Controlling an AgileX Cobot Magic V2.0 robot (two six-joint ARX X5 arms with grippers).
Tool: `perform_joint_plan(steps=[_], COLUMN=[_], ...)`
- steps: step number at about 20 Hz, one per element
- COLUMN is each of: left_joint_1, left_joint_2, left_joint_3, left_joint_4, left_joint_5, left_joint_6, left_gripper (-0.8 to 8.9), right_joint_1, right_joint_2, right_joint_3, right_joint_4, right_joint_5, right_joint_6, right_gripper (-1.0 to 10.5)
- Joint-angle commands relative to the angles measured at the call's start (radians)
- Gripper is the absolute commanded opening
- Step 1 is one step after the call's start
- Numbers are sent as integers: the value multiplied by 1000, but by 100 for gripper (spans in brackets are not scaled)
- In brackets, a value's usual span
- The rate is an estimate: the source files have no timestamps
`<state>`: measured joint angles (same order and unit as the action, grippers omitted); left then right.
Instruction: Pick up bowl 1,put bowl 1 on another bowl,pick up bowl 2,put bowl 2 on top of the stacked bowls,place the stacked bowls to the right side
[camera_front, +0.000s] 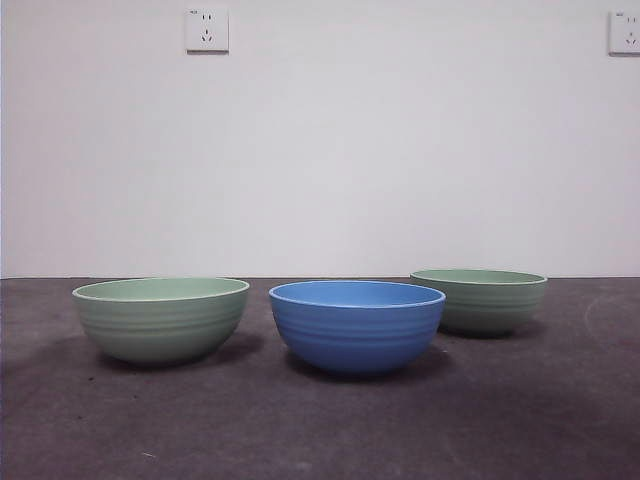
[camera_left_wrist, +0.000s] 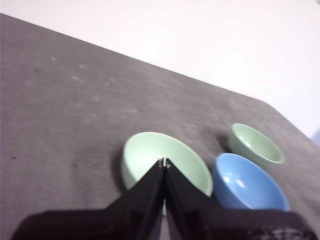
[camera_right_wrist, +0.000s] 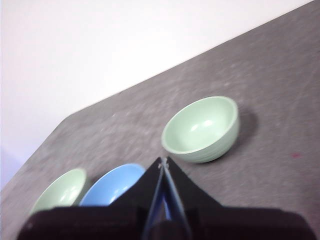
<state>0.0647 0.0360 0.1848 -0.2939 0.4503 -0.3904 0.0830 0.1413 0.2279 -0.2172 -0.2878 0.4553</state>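
Observation:
Three ribbed bowls stand apart on the dark table. In the front view a pale green bowl (camera_front: 160, 318) is at the left, the blue bowl (camera_front: 357, 325) in the middle, and a second pale green bowl (camera_front: 480, 300) at the right, farther back. Which green one is bowl 1 or bowl 2 cannot be told. My left gripper (camera_left_wrist: 164, 162) is held shut and empty short of the left green bowl (camera_left_wrist: 150, 150), with the blue bowl (camera_left_wrist: 247, 182) beyond it. My right gripper (camera_right_wrist: 163, 161) is also shut and empty, held back from the bowls.
A white wall with two sockets (camera_front: 207, 30) rises behind the table (camera_front: 320, 430). Neither arm shows in the front view. Bare dark tabletop lies in front of the bowls and at the far right.

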Motion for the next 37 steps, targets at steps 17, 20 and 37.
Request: perform_joint_plan(steps=[17,20,37], left_joint_1=[-8,-27,-85], left_joint_2=[410,468,550], left_joint_3=[511,578,673], left_joint_4=[-442,-532,-746], left_joint_5=[292,294,288], left_joint_6=[437,512,649], left_gripper=[-7,-7,283], right_joint_1=[17,33,116], right_joint_2=[494,547,638], right_joint_3=[666,734,779], right_joint_4=[-612,-707,-867], right_joint_5=[-240,-266,-280], right_joint_6=[-563,-629,-667], right_gripper=[-12,-12,226])
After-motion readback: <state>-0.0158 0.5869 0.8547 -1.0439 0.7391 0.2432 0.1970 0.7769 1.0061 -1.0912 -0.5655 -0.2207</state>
